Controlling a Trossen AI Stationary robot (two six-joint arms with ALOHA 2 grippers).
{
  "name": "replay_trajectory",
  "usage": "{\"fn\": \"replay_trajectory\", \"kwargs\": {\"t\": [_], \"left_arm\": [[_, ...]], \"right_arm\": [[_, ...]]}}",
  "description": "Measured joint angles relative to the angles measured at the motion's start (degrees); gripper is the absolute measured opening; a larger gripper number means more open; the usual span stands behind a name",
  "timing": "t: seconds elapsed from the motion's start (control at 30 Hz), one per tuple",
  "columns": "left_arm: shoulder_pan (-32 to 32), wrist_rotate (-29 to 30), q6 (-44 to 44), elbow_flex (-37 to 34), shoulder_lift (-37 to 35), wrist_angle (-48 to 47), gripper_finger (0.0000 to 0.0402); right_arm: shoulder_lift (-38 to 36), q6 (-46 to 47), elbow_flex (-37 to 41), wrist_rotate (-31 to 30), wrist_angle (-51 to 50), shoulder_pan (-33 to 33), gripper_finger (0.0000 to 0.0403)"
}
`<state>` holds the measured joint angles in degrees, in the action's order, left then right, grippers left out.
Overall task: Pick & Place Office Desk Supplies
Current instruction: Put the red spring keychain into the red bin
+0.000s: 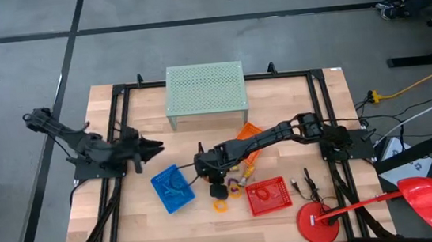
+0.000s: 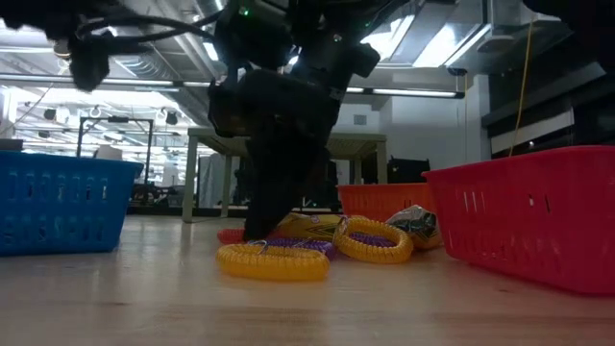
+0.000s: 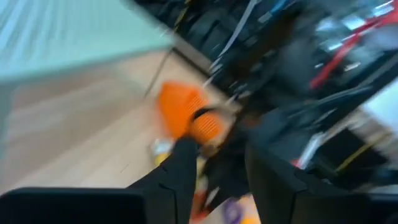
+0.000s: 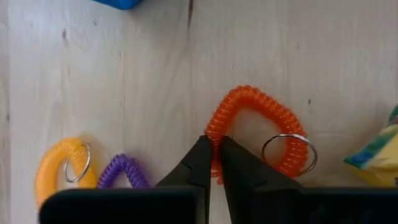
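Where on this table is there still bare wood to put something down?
Bare wood lies left of the blue basket and beside the green stand. It is crowded between the blue and red basket, where coil loops and the right gripper sit.

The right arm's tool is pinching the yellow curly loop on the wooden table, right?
Not quite: the right arm's tool is pinching the orange coiled plastic loop, as the right wrist view shows. The yellow coiled loop lies apart, untouched, on the wooden table.
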<state>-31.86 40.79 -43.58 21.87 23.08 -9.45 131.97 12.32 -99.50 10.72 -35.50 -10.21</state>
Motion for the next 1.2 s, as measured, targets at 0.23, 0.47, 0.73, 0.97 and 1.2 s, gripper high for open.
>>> {"fn": "replay_trajectory", "kwargs": {"t": [0.23,0.47,0.73,0.97,1.2], "left_arm": [[-4.8,-4.9,10.1,0.2,-12.9,4.6,0.0092],[-8.6,-7.9,17.7,-0.5,-20.6,0.7,0.0092],[-9.4,-12.2,15.1,-14.8,-23.0,14.5,0.0075],[-8.1,-13.3,9.9,-21.0,-21.5,19.0,0.0053],[-5.1,-18.8,6.1,-21.1,-22.0,14.7,0.0034]], "right_arm": [[0.0,3.5,-0.2,4.0,0.1,0.4,0.0007],[0.1,7.2,-0.2,8.0,1.0,1.3,0.0005],[0.0,10.6,-0.3,10.4,1.8,1.7,0.0003],[0.0,12.1,-0.4,11.1,4.7,1.9,0.0003],[-0.1,13.0,-0.4,10.1,7.0,1.9,0.0002]]}}
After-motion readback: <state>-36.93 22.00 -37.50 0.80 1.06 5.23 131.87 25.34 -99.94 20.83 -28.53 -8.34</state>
